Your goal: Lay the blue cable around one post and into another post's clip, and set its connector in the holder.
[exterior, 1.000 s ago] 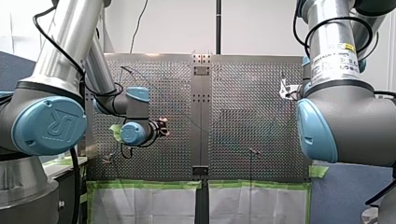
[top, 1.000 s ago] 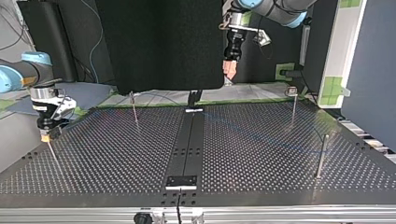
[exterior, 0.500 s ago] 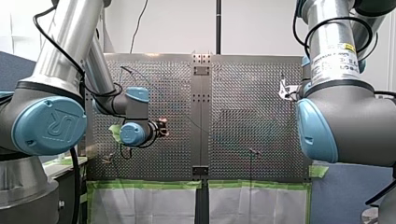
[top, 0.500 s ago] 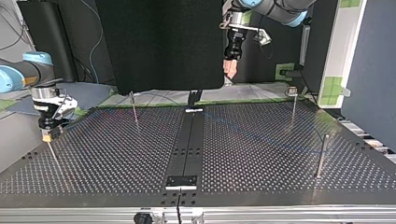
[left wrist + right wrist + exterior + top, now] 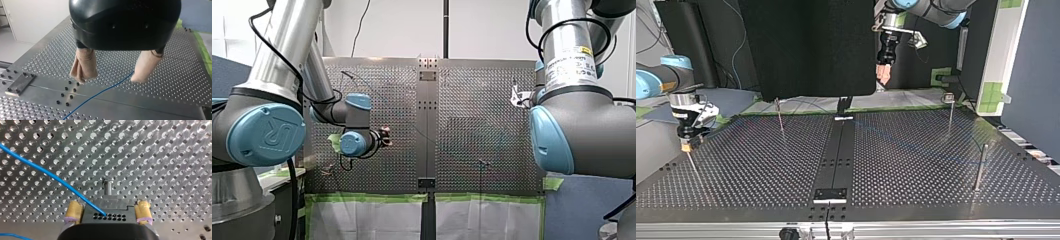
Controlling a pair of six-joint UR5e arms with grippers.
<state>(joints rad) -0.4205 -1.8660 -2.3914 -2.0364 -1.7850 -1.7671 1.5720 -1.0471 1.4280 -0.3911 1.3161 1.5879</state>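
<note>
the routing is nearly done, i judge: my right gripper [image 5: 108,206] is clenched on the connector [image 5: 110,216] just short of 1 thin post [image 5: 108,187], and the blue cable [image 5: 100,93] runs strung between posts above the worktop [image 5: 916,190]. my left gripper [image 5: 110,78] hangs released, well above the cable. next my right gripper should finish setting the connector in the holder. the worktop is perforated metal; a black screen [image 5: 806,45] stands at its far side in the top view.

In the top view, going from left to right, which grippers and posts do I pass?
my right gripper → far-left post → my left gripper → far-right post → nearer right post
</note>
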